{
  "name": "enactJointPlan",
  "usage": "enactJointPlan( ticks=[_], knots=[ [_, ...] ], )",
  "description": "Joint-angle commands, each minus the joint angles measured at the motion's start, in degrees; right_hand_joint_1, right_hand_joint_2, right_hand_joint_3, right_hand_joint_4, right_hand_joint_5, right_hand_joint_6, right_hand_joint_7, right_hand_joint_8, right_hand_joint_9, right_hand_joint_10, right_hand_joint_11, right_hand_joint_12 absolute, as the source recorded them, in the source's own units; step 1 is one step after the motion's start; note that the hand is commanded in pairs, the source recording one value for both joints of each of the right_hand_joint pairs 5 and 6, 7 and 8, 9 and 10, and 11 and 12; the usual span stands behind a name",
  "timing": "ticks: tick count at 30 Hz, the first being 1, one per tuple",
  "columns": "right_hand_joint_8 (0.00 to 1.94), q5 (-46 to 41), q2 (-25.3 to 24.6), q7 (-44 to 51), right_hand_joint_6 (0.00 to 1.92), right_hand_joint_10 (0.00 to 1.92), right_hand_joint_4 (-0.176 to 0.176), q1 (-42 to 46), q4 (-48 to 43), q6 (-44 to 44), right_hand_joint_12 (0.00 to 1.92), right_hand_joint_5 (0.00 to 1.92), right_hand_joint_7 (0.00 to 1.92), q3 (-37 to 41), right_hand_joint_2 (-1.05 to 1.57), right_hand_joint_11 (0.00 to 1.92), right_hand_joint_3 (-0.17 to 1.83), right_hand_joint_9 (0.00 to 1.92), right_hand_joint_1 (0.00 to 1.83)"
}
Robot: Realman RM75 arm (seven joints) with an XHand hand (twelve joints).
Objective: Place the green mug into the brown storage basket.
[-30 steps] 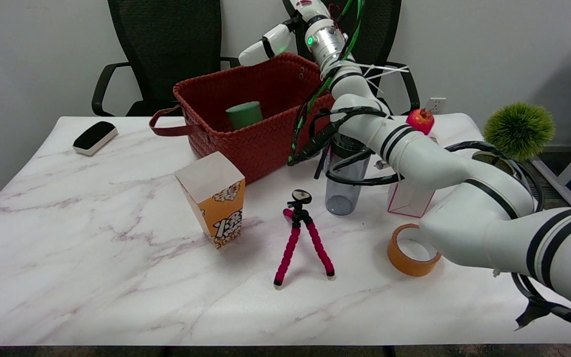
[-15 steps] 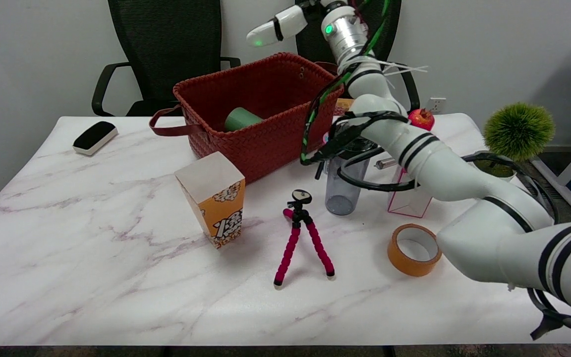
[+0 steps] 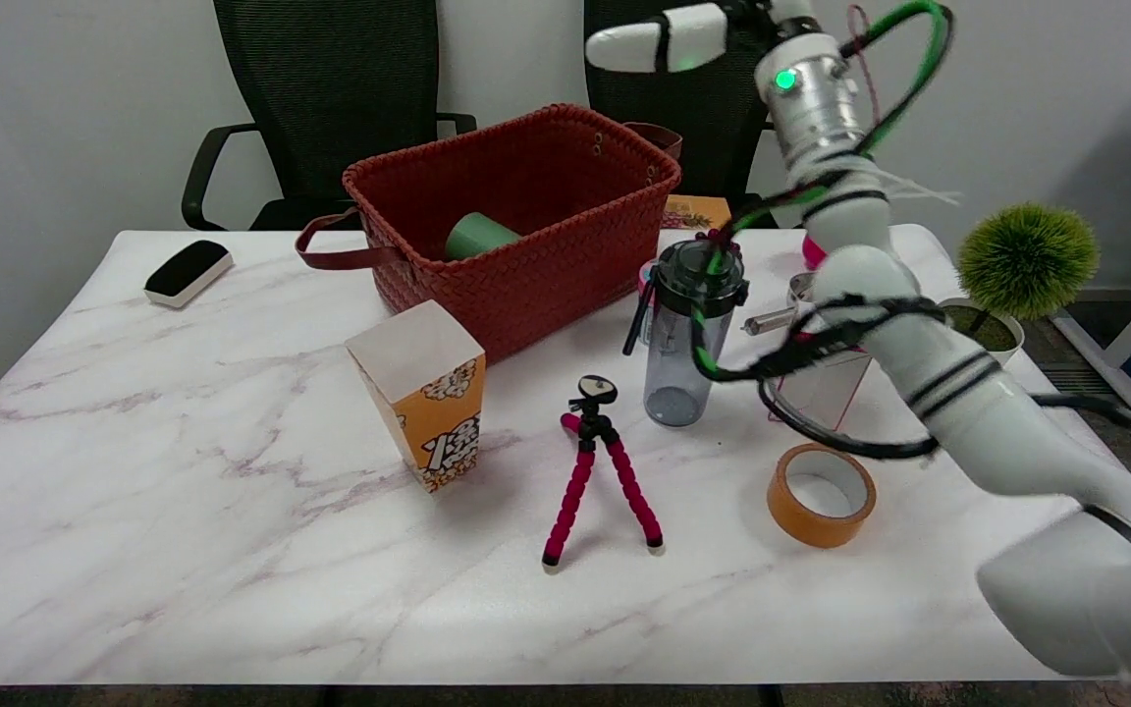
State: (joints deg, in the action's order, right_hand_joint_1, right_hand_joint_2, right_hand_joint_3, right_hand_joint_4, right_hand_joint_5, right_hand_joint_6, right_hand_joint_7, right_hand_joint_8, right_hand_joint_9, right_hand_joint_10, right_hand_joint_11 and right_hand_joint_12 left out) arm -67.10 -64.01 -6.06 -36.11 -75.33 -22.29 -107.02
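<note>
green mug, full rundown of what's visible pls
The green mug is plain matte green, likely ceramic or plastic, with no print showing. It lies tipped on its side inside the brown storage basket, towards the left end, slanted against the woven interior. Only the upper body shows above the near wall; handle, opening and base cannot be made out. Nothing grips it: the right hand hangs high above the basket's far right, well clear.

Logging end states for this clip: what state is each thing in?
green mug: lying on its side inside the basket
brown storage basket: upright, holding the mug
right hand: raised above the table, holding nothing
bottle: upright, lid on
popcorn box: upright
tripod: standing
tape roll: lying flat
</note>
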Motion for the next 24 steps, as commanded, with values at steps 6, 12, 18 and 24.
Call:
enactJointPlan(
  ticks=[6, 12, 18, 24],
  knots=[
    [0.00, 5.47, 8.66, -1.09, 0.00, 0.00, 0.000, 41.79, -31.44, -18.42, 0.00, 0.00, 0.00, 15.52, -0.04, 0.00, 0.21, 0.00, 0.85],
    [0.00, 4.64, 7.28, -0.54, 0.00, 0.00, 0.000, 46.28, -30.61, -27.51, 0.00, 0.00, 0.00, 10.61, -0.01, 0.00, 0.19, 0.00, 0.85],
    [0.00, 2.04, 7.04, -0.54, 0.00, 0.00, 0.000, 47.49, -29.42, -36.71, 0.00, 0.00, 0.00, 3.38, 0.05, 0.00, 0.17, 0.00, 0.87],
    [0.00, 1.99, 6.51, -0.46, 0.00, 0.00, 0.000, 49.44, -31.58, -35.56, 0.00, 0.00, 0.00, 2.12, 0.03, 0.00, 0.24, 0.00, 0.91]
  ],
)
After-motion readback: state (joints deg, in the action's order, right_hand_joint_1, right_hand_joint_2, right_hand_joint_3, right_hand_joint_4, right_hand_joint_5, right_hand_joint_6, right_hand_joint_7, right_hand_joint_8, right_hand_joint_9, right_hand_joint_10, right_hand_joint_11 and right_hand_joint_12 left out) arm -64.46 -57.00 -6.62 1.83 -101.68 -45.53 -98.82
